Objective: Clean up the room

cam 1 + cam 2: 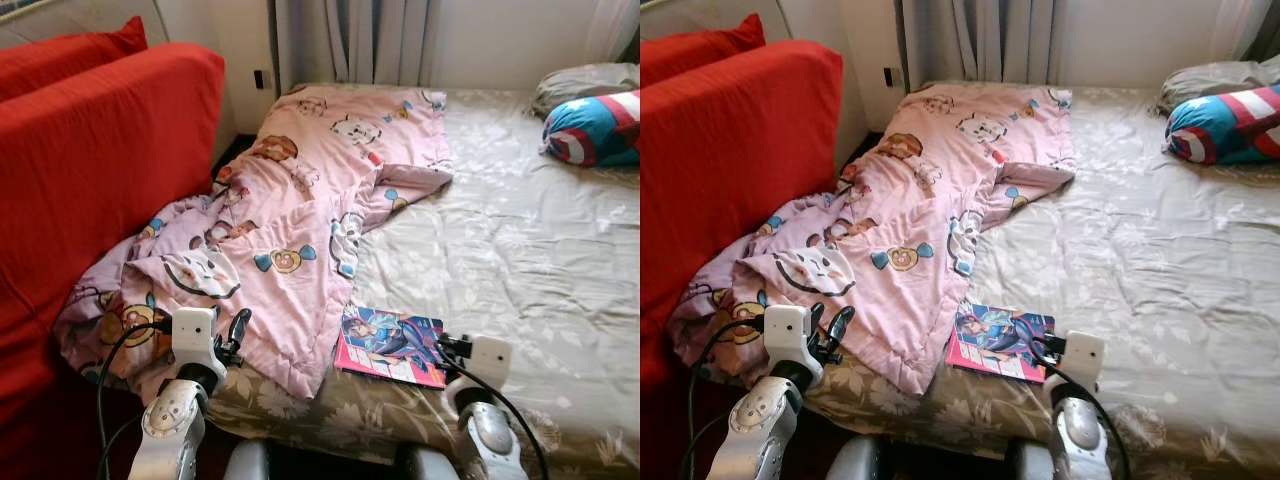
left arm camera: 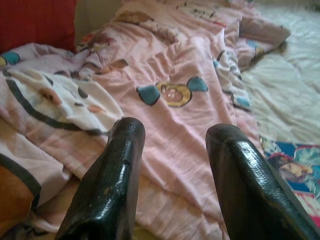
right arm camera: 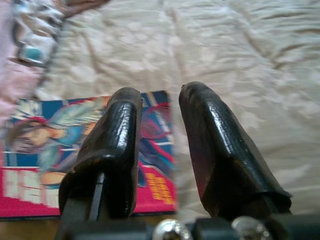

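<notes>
A bed point(image 1: 520, 250) covered by a beige floral sheet takes up most of the scene, with a red sofa point(image 1: 90, 170) standing just beside it on the left. A pink cartoon-print blanket point(image 1: 300, 220) lies rumpled over the left half of the bed, running from the far edge by the grey curtains point(image 1: 350, 40) down to the near-left corner, where it bunches against the sofa and hangs over the mattress edge. A magazine point(image 1: 392, 345) with a pink and blue illustrated cover lies flat on the sheet near the bed's near edge, its left side touching the blanket's hem. At the far right sit a round red, white and blue cushion point(image 1: 595, 128) and, behind it, a grey pillow point(image 1: 585, 82). The left gripper point(image 1: 232, 335) is raised at the near-left edge of the bed, over the blanket's near folds, its two black fingers point(image 2: 107, 185) parted with a clear gap and nothing between them. The right gripper point(image 1: 447, 350) hovers by the magazine's right-hand corner (the wrist view looks straight down its fingers point(image 3: 220, 150) onto the cover); its fingers stand slightly apart and grasp nothing, and they do not touch the magazine.
</notes>
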{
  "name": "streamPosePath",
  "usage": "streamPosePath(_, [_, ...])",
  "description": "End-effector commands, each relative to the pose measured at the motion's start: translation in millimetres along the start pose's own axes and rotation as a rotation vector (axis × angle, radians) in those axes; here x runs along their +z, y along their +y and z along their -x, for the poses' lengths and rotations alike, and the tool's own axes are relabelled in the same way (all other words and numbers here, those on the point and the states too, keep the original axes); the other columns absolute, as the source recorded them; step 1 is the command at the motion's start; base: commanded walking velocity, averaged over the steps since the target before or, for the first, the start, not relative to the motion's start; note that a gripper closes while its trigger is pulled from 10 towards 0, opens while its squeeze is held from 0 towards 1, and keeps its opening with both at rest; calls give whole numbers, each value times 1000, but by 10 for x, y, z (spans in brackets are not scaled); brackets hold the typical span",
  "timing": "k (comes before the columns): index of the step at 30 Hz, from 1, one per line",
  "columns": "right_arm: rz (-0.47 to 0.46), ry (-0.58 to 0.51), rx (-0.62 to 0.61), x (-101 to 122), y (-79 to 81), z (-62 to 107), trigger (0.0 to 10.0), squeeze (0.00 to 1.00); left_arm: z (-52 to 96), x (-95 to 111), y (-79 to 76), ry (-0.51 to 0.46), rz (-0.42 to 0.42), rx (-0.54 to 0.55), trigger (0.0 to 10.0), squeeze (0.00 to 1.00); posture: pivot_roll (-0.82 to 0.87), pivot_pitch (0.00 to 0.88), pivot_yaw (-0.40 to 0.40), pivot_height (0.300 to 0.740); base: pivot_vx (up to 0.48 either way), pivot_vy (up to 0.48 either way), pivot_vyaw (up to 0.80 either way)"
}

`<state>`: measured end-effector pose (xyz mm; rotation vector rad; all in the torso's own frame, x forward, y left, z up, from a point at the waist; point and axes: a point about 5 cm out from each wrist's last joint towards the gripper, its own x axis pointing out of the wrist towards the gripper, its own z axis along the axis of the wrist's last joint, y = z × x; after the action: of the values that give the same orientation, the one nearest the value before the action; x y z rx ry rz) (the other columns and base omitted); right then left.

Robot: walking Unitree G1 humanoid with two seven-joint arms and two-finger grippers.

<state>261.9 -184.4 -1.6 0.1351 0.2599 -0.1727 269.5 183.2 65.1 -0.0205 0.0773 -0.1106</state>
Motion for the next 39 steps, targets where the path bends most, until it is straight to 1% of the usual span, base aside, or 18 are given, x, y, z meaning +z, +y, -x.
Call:
streamPosePath(1, [-7, 2, -9, -35, -36, 33, 10000, 0, -5, 17, 95, -6, -19, 19, 10000, 0, 27, 63, 28, 613, 0, 0, 0])
streamPosePath(2, [-6, 0, -10, -32, -52, 36, 10000, 0, -5, 19, 127, -6, -23, 27, 10000, 0, 27, 63, 28, 613, 0, 0, 0])
streamPosePath(3, [7, -5, -2, -22, -70, 38, 10000, 0, -4, 31, 222, -5, -39, 51, 10000, 0, 15, 70, 24, 613, 0, 0, 0])
streamPosePath(4, [12, -7, 3, -16, -72, 37, 10000, 0, -5, 37, 270, -3, -47, 64, 10000, 0, 16, 69, 21, 613, 0, 0, 0])
streamPosePath(6, [17, -12, 14, -2, -67, 28, 10000, 0, -10, 70, 429, -4, -84, 112, 10000, 0, 21, 67, 18, 613, 0, 0, 0])
streamPosePath(7, [17, -12, 14, -2, -67, 28, 10000, 0, -10, 70, 429, -4, -84, 112, 10000, 0, 21, 67, 18, 613, 0, 0, 0])
streamPosePath(9, [14, -16, 20, 8, -39, 17, 10000, 0, -9, 75, 508, -2, -114, 136, 10000, 0, 23, 65, 17, 613, 0, 0, 0])
streamPosePath(11, [19, -19, 45, 16, 27, 7, 10000, 0, -4, 72, 531, -4, -142, 150, 10000, 0, 23, 63, 12, 613, 0, 0, 0])
streamPosePath(14, [22, -26, 76, 27, 87, 4, 10000, 0, -7, 67, 527, -8, -143, 163, 10000, 0, 21, 63, 7, 613, 0, 0, 0])
streamPosePath(18, [31, -28, 94, 36, 101, 1, 10000, 0, -5, 38, 510, -18, -122, 176, 10000, 0, 13, 65, 1, 613, 0, 0, 0])
streamPosePath(20, [31, -31, 97, 46, 94, -2, 10000, 0, -13, 83, 502, -51, -62, 200, 10000, 0, 14, 68, 0, 613, 0, 0, 0])
streamPosePath(21, [32, -32, 97, 49, 92, -4, 10000, 0, -20, 97, 495, -57, -49, 201, 10000, 0, 14, 68, -1, 613, 0, 0, 0])
streamPosePath(22, [27, -44, 103, 69, 95, -9, 10000, 0, -45, 115, 441, -67, -13, 184, 10000, 0, 16, 68, -1, 613, 0, 0, 0])
streamPosePath(24, [23, -55, 110, 86, 103, -13, 10000, 0, -62, 116, 388, -69, 4, 161, 10000, 0, 16, 68, -1, 613, 0, 0, 0])
streamPosePath(25, [25, -67, 117, 104, 120, -14, 10000, 0, -75, 100, 316, -68, -1, 138, 10000, 0, 16, 68, -1, 613, 0, 0, 0])
streamPosePath(27, [29, -77, 117, 120, 128, -12, 10000, 0, -86, 90, 246, -74, 1, 123, 10000, 0, 4, 65, -5, 613, 0, 0, 0])
streamPosePath(34, [59, -59, 117, 104, 118, -16, 10000, 0, -92, 127, 302, -83, -5, 131, 10000, 0, 10, 63, -8, 613, 0, 0, 0])
streamPosePath(39, [53, -66, 122, 119, 155, -25, 10000, 0, -71, 108, 272, -79, -1, 124, 10000, 0, 10, 64, -5, 588, 0, 0, 0])
